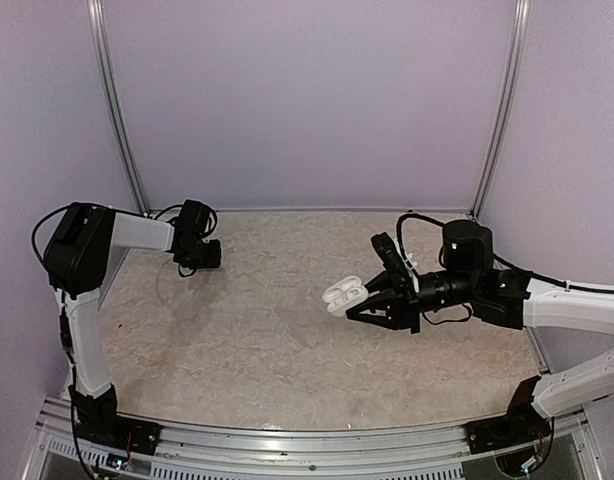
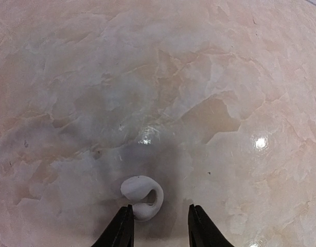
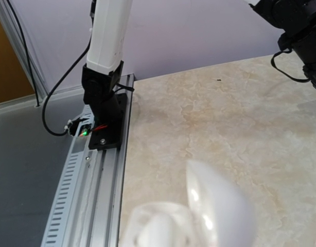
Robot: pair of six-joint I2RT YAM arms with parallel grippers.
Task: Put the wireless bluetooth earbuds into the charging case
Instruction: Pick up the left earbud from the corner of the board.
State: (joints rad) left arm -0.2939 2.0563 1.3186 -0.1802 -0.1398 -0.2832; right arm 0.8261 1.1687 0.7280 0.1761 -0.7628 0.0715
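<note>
One of the earbuds (image 2: 142, 198), a small white hook-shaped piece, lies on the marble tabletop in the left wrist view. It sits just ahead of my left gripper (image 2: 160, 208), close to the left fingertip (image 2: 123, 222), and the jaws stand open around it without clamping it. From above, that gripper (image 1: 199, 258) points down at the back left and hides the earbud. My right gripper (image 1: 365, 300) is shut on the charging case (image 1: 344, 293), held above mid-table with its lid open. Up close the case (image 3: 214, 206) is a white blur; what it holds is unclear.
The left arm's base (image 3: 104, 128) stands on the slotted aluminium rail (image 3: 91, 195) at the table's near edge. Purple walls and metal posts (image 1: 117, 110) close the back and sides. The left arm's black wrist (image 3: 302, 31) shows at the top right.
</note>
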